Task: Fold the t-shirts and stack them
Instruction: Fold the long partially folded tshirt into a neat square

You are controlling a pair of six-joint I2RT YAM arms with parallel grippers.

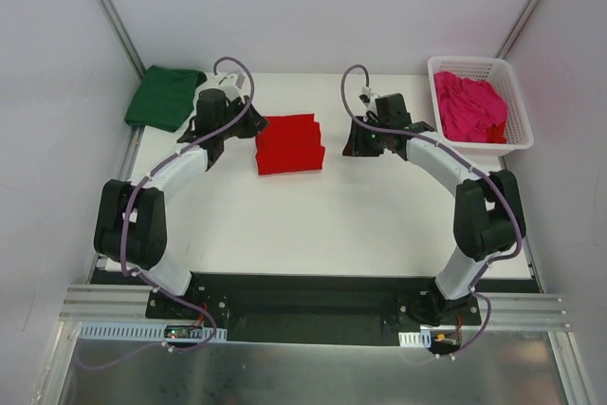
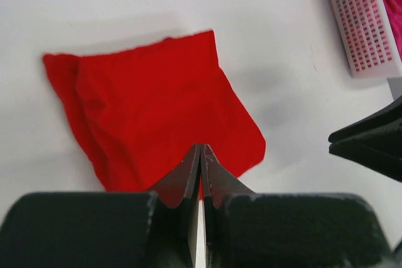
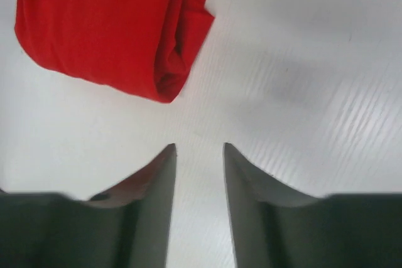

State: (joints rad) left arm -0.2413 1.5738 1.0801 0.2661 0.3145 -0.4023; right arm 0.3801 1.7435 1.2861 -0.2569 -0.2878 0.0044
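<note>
Neatly folded, the red t-shirt lies flat.

The left arm bends its elbow out to the left, and its forearm angles in toward the middle. The left gripper points more sideways than down, with its fingers pressed tip to tip. The right arm mirrors this pose, elbow out to the right. The right gripper holds its fingers apart, with a clear gap between them and nothing held.

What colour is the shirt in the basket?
The shirt is magenta pink; top external view shows it best.
</note>
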